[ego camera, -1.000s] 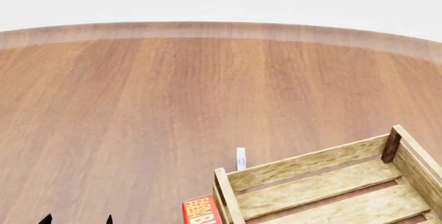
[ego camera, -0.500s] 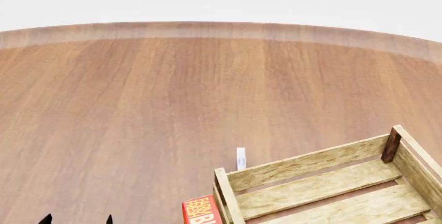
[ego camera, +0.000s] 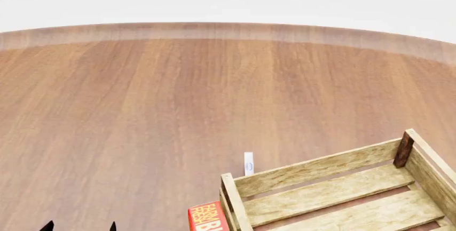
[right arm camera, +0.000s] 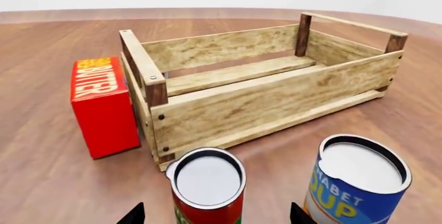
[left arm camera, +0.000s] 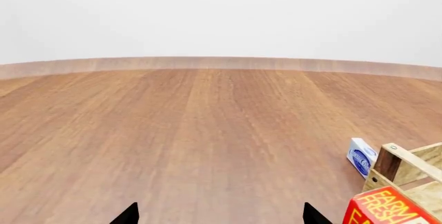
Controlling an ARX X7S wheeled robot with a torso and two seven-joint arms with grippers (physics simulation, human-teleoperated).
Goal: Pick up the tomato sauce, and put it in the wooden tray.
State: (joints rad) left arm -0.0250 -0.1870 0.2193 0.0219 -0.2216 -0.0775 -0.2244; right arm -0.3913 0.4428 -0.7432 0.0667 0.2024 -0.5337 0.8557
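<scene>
The tomato sauce (right arm camera: pixel 207 188), a small can with a red and green label and a pale top, stands upright in the right wrist view, just in front of the wooden tray (right arm camera: pixel 255 87). My right gripper (right arm camera: pixel 216 214) is open, its two black fingertips on either side of the can and apart from it. The slatted tray also shows at the lower right of the head view (ego camera: pixel 335 193) and at the edge of the left wrist view (left arm camera: pixel 407 169). My left gripper (left arm camera: pixel 221 214) is open and empty over bare table; its tips show low left in the head view (ego camera: pixel 80 225).
A blue-and-yellow labelled can (right arm camera: pixel 355 182) stands close beside the tomato sauce. A red butter box (right arm camera: pixel 103 105) stands against the tray's end, also in the head view (ego camera: pixel 208 216). A small white and blue packet (ego camera: pixel 249 163) stands behind the tray. The wooden table (ego camera: pixel 178 108) stretches far ahead.
</scene>
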